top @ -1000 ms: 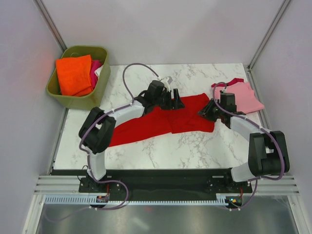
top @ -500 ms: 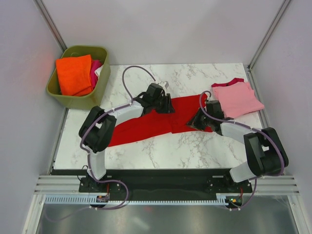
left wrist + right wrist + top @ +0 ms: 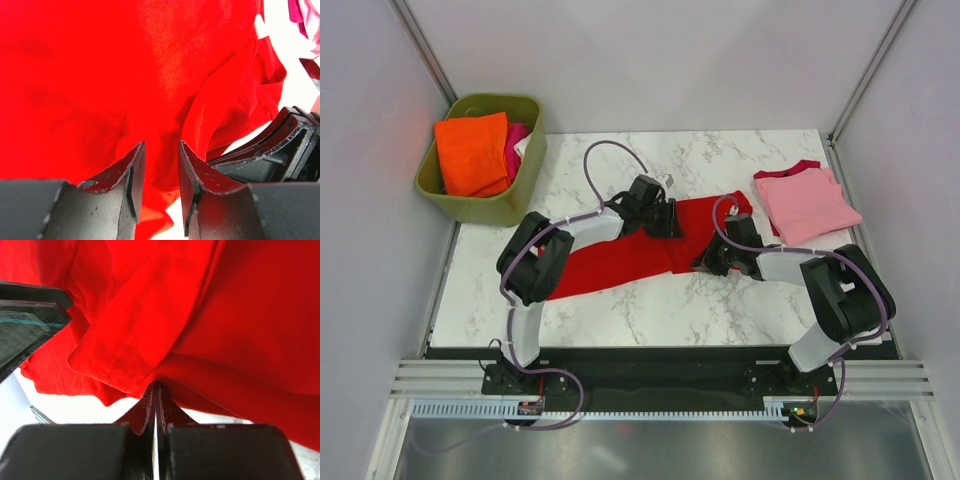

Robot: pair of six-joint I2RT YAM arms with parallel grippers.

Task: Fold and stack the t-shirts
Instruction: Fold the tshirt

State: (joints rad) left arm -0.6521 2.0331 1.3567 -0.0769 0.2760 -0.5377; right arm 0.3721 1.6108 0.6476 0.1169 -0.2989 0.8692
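Note:
The red t-shirt (image 3: pixel 620 262) lies spread and rumpled across the middle of the marble table (image 3: pixel 650 310). My left gripper (image 3: pixel 665 218) is over its middle, and its jaws are partly open above the red cloth (image 3: pixel 125 65), seen between them in the left wrist view (image 3: pixel 161 145). My right gripper (image 3: pixel 706 265) sits at the shirt's near right hem. Its jaws are pressed together (image 3: pixel 156 386) with the red cloth (image 3: pixel 250 305) pinched at their tips. The pink t-shirt (image 3: pixel 810 203) lies folded at the back right, apart from both grippers.
An olive-green tub (image 3: pixel 525 190) stands off the table's back left corner, holding an orange cloth (image 3: pixel 472 152) and other fabric. Grey walls enclose the table on three sides. Both arms reach toward each other over the red shirt.
The left gripper lowered over the red shirt's middle and partly closed. The right gripper moved left from beside the pink shirt to the red shirt's near hem and shut. The red shirt's right side has bunched.

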